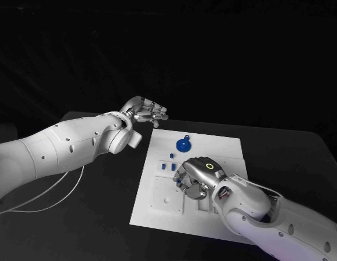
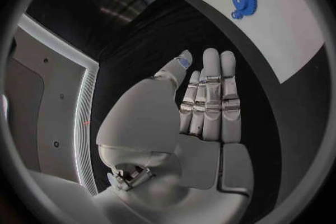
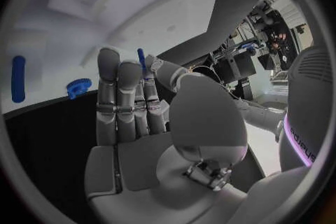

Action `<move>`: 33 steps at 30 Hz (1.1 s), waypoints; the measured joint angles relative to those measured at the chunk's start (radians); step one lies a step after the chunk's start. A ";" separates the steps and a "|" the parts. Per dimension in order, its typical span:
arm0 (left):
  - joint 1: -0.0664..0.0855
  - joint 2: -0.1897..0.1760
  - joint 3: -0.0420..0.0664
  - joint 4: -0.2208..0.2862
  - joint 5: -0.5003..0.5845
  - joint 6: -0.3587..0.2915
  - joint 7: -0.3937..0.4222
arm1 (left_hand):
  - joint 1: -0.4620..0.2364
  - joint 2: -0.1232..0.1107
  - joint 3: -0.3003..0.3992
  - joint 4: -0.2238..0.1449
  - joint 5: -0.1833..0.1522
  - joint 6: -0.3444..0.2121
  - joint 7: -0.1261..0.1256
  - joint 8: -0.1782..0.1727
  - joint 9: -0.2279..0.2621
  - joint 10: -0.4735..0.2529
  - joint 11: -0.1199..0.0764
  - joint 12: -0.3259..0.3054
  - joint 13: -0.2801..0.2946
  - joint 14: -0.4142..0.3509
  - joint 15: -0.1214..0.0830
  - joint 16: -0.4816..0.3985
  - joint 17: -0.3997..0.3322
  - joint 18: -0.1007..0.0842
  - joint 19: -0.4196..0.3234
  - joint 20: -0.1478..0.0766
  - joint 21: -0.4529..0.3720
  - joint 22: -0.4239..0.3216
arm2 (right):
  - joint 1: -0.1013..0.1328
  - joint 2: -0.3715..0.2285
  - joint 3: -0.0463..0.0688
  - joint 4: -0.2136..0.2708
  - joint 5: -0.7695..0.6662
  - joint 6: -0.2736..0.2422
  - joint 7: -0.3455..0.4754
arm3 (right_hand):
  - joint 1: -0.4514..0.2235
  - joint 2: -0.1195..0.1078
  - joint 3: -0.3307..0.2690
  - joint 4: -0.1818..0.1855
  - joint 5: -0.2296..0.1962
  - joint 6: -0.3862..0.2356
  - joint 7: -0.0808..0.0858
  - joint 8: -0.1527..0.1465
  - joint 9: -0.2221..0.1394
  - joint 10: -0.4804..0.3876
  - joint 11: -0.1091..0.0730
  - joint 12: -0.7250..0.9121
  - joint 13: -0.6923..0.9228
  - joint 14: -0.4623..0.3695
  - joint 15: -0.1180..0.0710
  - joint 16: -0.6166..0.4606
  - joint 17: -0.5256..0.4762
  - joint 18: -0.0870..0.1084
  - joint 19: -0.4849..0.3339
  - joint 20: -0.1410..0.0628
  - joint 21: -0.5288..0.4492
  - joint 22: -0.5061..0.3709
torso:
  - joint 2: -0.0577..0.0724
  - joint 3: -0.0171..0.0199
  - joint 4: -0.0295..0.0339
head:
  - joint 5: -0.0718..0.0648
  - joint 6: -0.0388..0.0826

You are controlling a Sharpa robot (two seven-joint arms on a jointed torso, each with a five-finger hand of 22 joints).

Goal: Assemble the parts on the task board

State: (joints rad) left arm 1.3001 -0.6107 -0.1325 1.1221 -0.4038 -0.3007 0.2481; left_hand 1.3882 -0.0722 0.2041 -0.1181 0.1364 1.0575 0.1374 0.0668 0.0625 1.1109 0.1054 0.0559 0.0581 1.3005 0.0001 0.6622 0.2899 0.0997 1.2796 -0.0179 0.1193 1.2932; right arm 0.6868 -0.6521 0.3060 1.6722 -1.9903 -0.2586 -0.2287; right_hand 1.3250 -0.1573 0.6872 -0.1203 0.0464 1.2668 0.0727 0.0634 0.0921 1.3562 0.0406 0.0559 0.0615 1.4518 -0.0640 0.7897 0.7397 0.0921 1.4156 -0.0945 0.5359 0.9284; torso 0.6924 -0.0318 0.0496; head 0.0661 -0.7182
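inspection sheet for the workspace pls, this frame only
Surface: black table, bare around the board.
Job's things: white task board mid-table. A blue toothed gear lies on its far part, with small blue pieces nearer the middle.
Clutter: nothing seen.
Hands: the left hand is raised past the board's far left corner, fingers straight. A blue bit shows at its thumb tip; cannot tell if it is held. The right hand is over the board and looks to pinch a thin blue pin.
Cables: pale cable hangs under the left arm.
Surroundings: dark backdrop.
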 measured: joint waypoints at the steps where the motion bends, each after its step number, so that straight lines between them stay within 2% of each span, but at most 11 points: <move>1: 0.000 0.000 0.000 0.000 0.000 0.000 0.000 | 0.000 0.000 0.000 0.000 0.000 0.000 0.000 0.000 0.000 0.000 0.000 0.000 0.000 0.000 0.000 0.000 0.000 0.000 0.000 0.000 0.000 0.000 | -0.003 0.001 0.000 -0.003 -0.001 -0.001 0.000 | 0.000 0.000 0.000 0.000 0.000 0.000 0.000 0.000 0.000 0.000 0.000 0.000 0.000 0.000 0.000 0.000 0.000 0.000 0.000 0.000 0.000 0.000 | 0.000 0.0000 0.0000 | 0.001 -0.002; 7: 0.000 0.000 0.000 0.000 0.001 0.001 0.000 | -0.003 0.003 0.000 0.000 0.000 0.000 0.000 0.000 0.000 0.000 0.000 0.000 0.000 0.000 0.000 0.000 0.000 0.000 0.000 0.000 0.000 0.002 | -0.019 0.006 -0.002 -0.011 -0.006 -0.003 0.001 | 0.000 0.000 -0.001 -0.005 0.000 0.000 0.000 0.000 0.000 0.000 0.000 -0.002 0.000 0.000 0.000 0.000 0.001 0.000 0.002 -0.001 -0.010 0.011 | 0.000 -0.0006 -0.0001 | 0.008 -0.008; 15: 0.000 -0.001 0.000 0.000 0.001 0.003 -0.001 | -0.004 0.004 0.000 0.000 0.000 0.000 0.000 0.000 0.000 0.000 0.000 0.000 0.000 0.000 0.000 0.000 0.000 0.000 0.000 0.000 0.000 0.003 | -0.029 0.007 -0.002 -0.018 -0.012 -0.006 0.002 | 0.001 0.001 0.002 -0.007 -0.001 0.000 0.000 0.000 0.000 -0.002 -0.002 0.001 0.000 0.000 0.000 0.000 0.001 0.000 0.005 -0.002 -0.019 0.024 | 0.000 -0.0016 0.0000 | 0.017 -0.016; 33: 0.000 0.000 0.000 0.000 0.001 0.011 -0.002 | -0.004 0.004 -0.003 -0.003 0.000 0.000 0.000 0.000 0.000 -0.004 0.004 0.000 0.000 0.000 0.000 0.004 0.000 0.000 0.004 0.004 -0.007 0.009 | -0.038 0.019 -0.002 -0.035 -0.023 -0.010 0.006 | 0.002 0.002 0.001 -0.007 -0.005 0.000 0.000 0.000 -0.001 -0.003 -0.003 0.001 0.000 0.000 0.000 0.000 0.001 0.000 0.005 -0.002 -0.021 0.027 | 0.000 -0.0014 0.0000 | 0.016 -0.020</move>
State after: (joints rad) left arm 1.2999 -0.6110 -0.1324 1.1224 -0.4023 -0.2897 0.2457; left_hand 1.3842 -0.0683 0.2012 -0.1209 0.1364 1.0575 0.1374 0.0668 0.0625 1.1073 0.1090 0.0559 0.0581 1.3005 0.0002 0.6661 0.2895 0.0998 1.2832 -0.0142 0.1120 1.3025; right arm 0.6484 -0.6330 0.3043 1.6374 -2.0137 -0.2686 -0.2230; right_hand 1.3270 -0.1553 0.6885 -0.1273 0.0416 1.2668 0.0728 0.0634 0.0915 1.3531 0.0376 0.0572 0.0615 1.4521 -0.0636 0.7897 0.7405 0.0921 1.4203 -0.0960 0.5146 0.9551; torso 0.6921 -0.0333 0.0496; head 0.0817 -0.7382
